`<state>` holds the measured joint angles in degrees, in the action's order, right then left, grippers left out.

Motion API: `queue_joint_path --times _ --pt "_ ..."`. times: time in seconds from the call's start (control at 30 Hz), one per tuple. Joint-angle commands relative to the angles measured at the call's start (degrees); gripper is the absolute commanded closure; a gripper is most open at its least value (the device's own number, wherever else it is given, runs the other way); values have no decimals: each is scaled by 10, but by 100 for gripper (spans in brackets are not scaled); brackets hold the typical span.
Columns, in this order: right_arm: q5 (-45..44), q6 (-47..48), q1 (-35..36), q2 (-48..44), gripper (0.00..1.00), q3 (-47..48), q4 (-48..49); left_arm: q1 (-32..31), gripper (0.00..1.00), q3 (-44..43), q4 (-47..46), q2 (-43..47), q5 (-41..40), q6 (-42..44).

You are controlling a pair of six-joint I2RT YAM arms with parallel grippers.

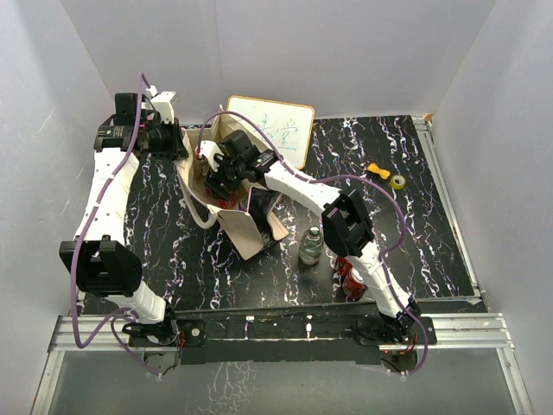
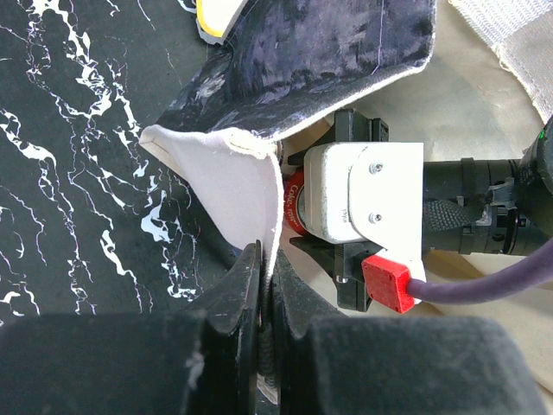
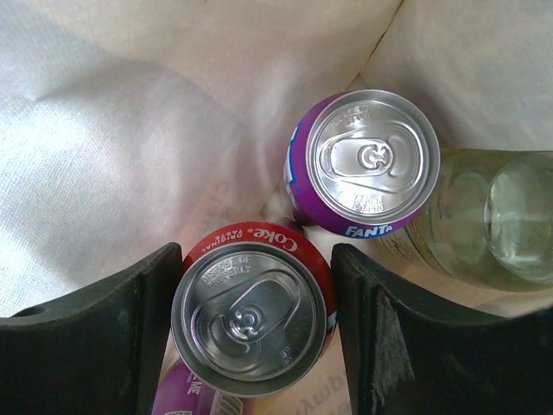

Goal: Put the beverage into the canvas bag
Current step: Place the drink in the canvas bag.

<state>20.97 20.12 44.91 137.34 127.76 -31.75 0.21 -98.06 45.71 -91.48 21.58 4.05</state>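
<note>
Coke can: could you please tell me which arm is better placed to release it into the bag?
Right. The right fingers bracket the Coke can inside the canvas bag, while the left fingers pinch the bag's rim.

This is looking like a robotics lab cell: white panels [image 1: 346, 52] are boxing in a black marbled counter [image 1: 415, 199], two arms [image 1: 108, 194] are sitting bolted to an aluminium rail [image 1: 285, 333], purple cables [image 1: 384, 194] are trailing along them, and a scribbled whiteboard [image 1: 276, 128] is standing at the back.
</note>
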Motion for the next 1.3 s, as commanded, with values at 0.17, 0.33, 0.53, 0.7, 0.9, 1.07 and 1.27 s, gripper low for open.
queue_joint_path --times 0.17,0.33,0.53,0.7,0.9,1.07,1.27 --pt "10 12 10 -1 92 42 74 6 100 6 16 -9 5 7" --pt "11 2 18 2 92 54 79 7 100 7 16 -6 7 9" --pt "4 6 25 3 92 61 86 7 100 9 16 -3 10 10" --pt "-3 17 32 2 89 54 85 6 100 14 14 0 14 8" --pt "-11 17 39 2 79 35 86 7 100 18 13 5 18 7" --pt "-26 14 40 7 63 19 87 7 100 16 15 9 20 6" --pt "-35 15 40 10 46 13 87 6 100 21 14 16 21 3"
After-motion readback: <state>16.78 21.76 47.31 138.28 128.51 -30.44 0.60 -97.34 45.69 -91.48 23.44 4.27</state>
